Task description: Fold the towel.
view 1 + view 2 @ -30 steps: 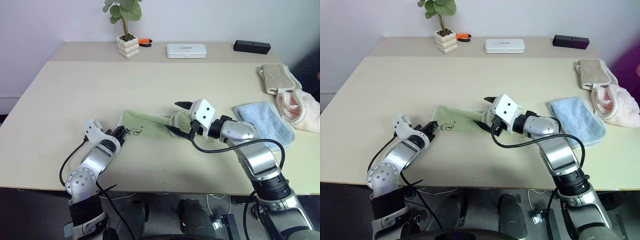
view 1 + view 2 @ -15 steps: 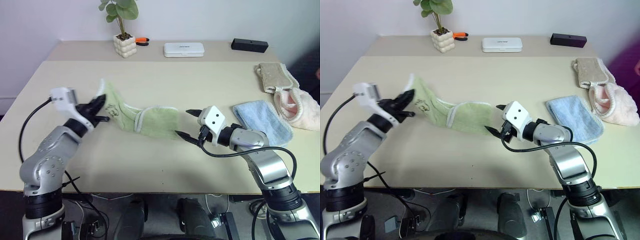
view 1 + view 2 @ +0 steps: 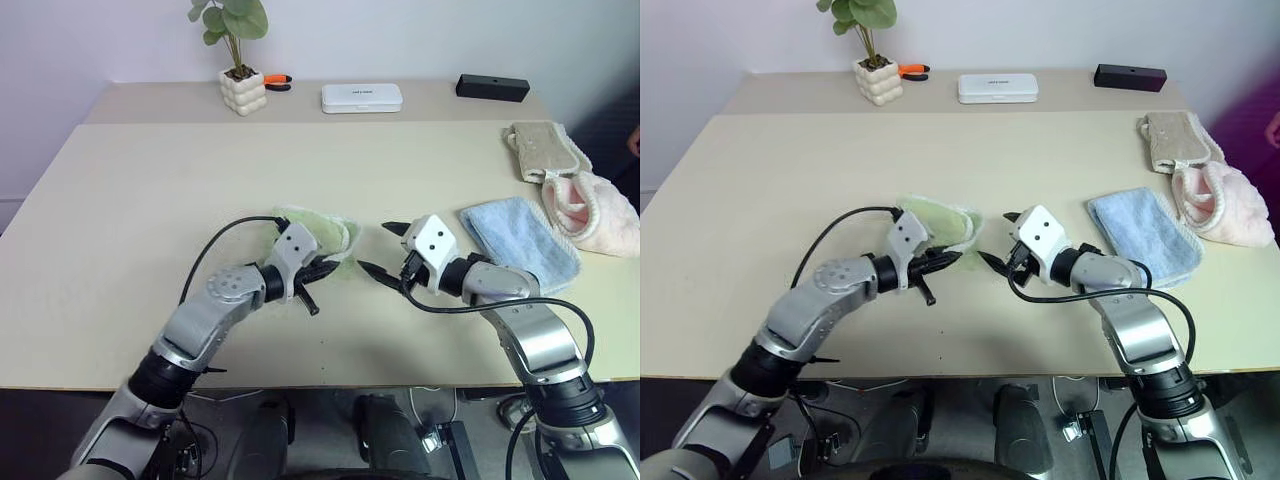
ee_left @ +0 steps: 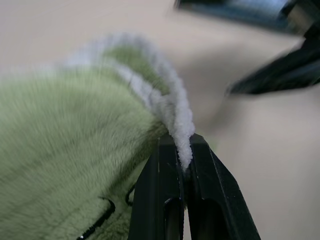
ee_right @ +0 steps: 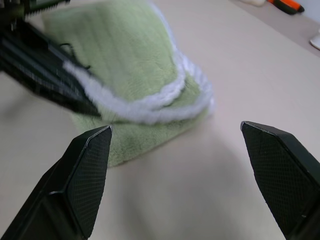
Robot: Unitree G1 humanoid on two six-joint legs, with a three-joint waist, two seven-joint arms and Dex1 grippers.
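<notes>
The light green towel point(image 3: 322, 231) lies doubled over in a small heap at the middle of the table point(image 3: 150, 200). My left gripper point(image 3: 326, 268) sits at the heap's near edge, shut on the towel's whitish trim point(image 4: 181, 145), which stands up between its two fingers. My right gripper point(image 3: 374, 249) is open just to the right of the towel, its fingers point(image 5: 90, 165) spread wide with only table between them. In the right wrist view the folded towel point(image 5: 125, 75) shows two trimmed edges stacked, with the left gripper point(image 5: 45, 60) beside them.
A light blue folded towel point(image 3: 520, 240) lies right of my right arm, with beige point(image 3: 545, 150) and pink point(image 3: 600, 210) cloths beyond it. A potted plant point(image 3: 243, 92), an orange tool point(image 3: 280, 82), a white box point(image 3: 362, 97) and a black box point(image 3: 493, 88) line the back.
My left gripper lifted the towel's left end and carried it right, laying it over the other half. My right gripper stayed open and came down slightly.
</notes>
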